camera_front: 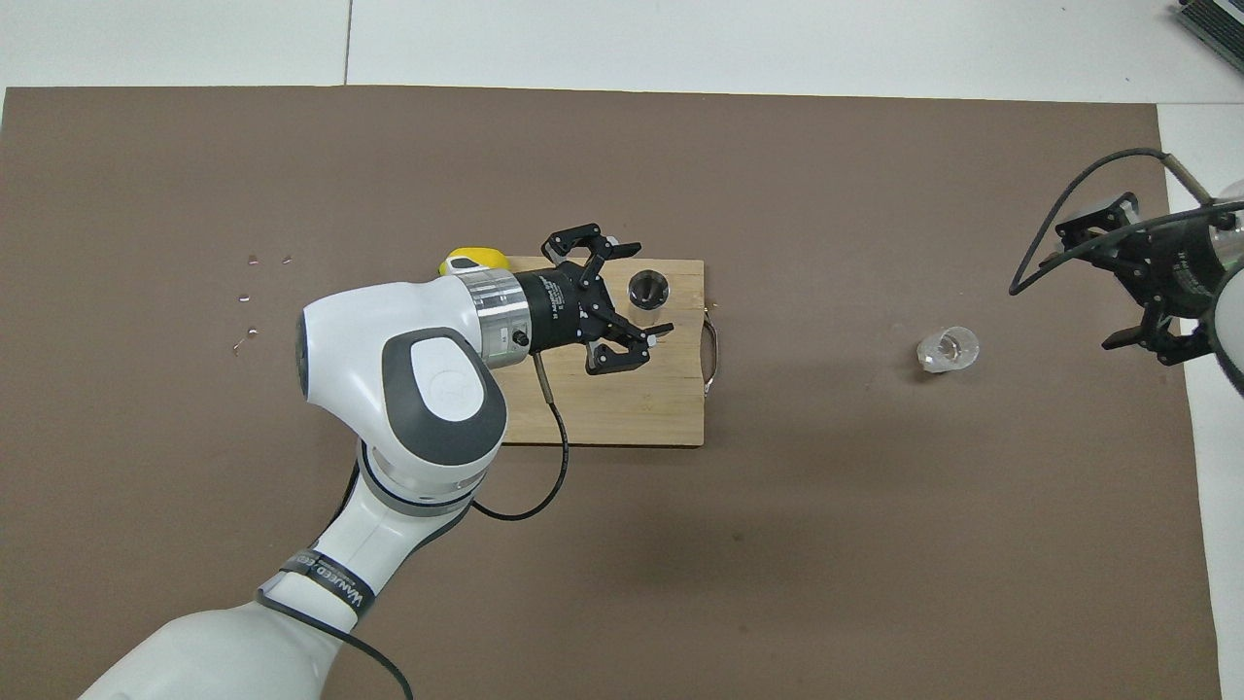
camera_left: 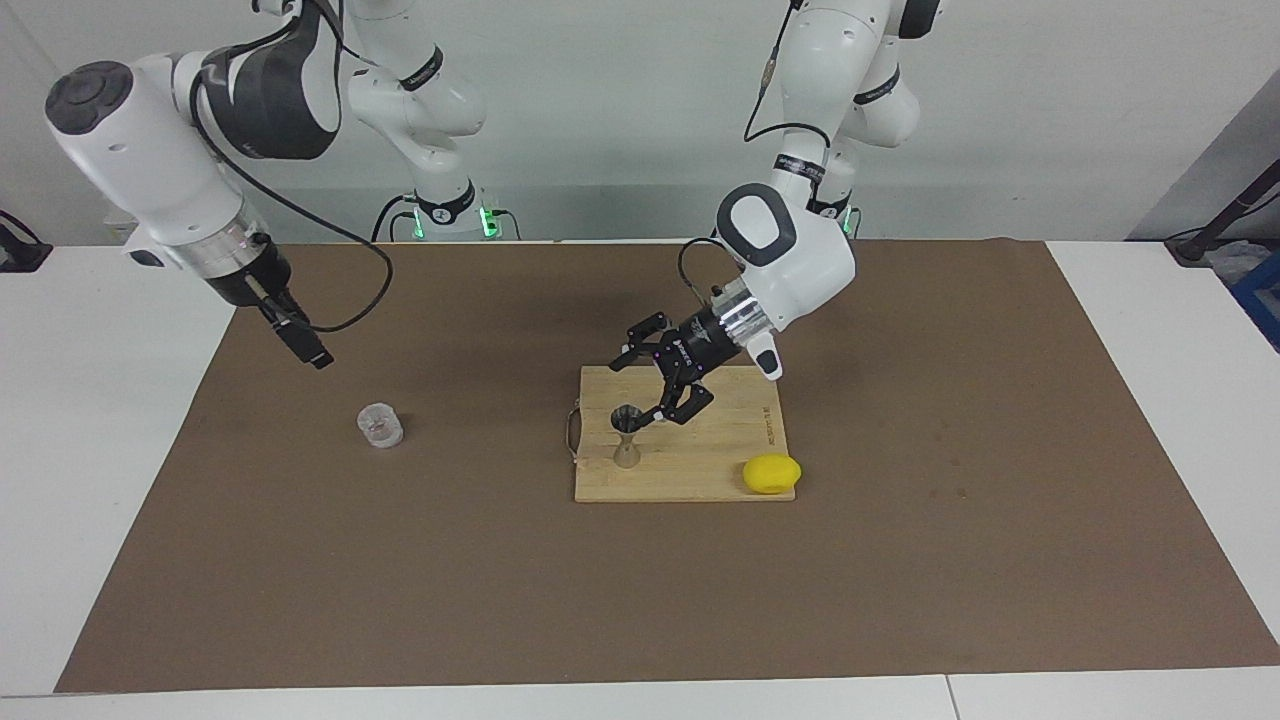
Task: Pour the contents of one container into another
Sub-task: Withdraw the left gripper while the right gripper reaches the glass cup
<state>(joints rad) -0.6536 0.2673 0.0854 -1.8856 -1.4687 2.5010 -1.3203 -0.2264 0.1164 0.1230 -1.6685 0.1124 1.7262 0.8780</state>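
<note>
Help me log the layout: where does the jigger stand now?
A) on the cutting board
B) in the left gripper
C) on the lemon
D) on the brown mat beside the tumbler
A: the jigger stands upright on the cutting board, free of the open left gripper.

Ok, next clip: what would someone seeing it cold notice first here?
Probably the left end effector, open above the wooden cutting board mid-table, right beside the small metal jigger standing upright on it, with nothing held. A yellow lemon sits at the board's corner toward the left arm's end. A clear glass tumbler stands alone on the brown mat toward the right arm's end, with the right end effector raised and open near it.
</note>
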